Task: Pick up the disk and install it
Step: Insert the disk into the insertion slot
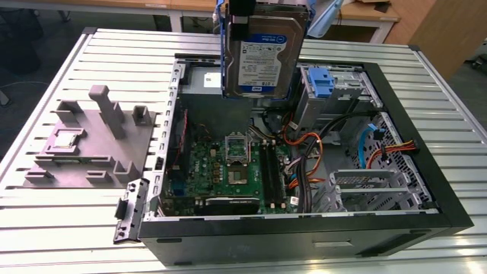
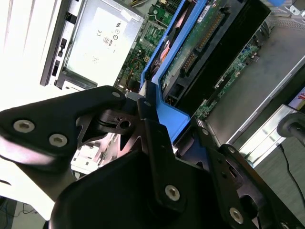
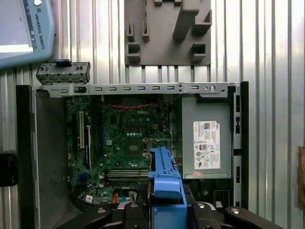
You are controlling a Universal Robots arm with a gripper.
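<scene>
"Where's the disk?"

"Up in the air. The flat silver disk (image 1: 263,54) with the white-and-blue label and the blue plastic frame round its edges hangs on its end, with the label facing the exterior view. It's over the far side of the big black computer case (image 1: 304,242), which lies open on its side."

"What's holding it?"

"The black gripper (image 2: 164,119). Its fingers (image 2: 148,102) are squeezed tight on the blue frame at the top end of the disk."

"Is the disk touching the case?"

"No, it hangs clear of it. The first wrist view looks down past the blue frame. Below are the green circuit board (image 3: 124,143) and, beside it, the grey metal power box (image 3: 205,143) with a white label."

"And that grey thing?"

"A grey plastic stand (image 1: 91,142) with posts and slots. It sits on the ribbed silver table (image 1: 76,228), just beside the case, on the exterior view's left."
</scene>
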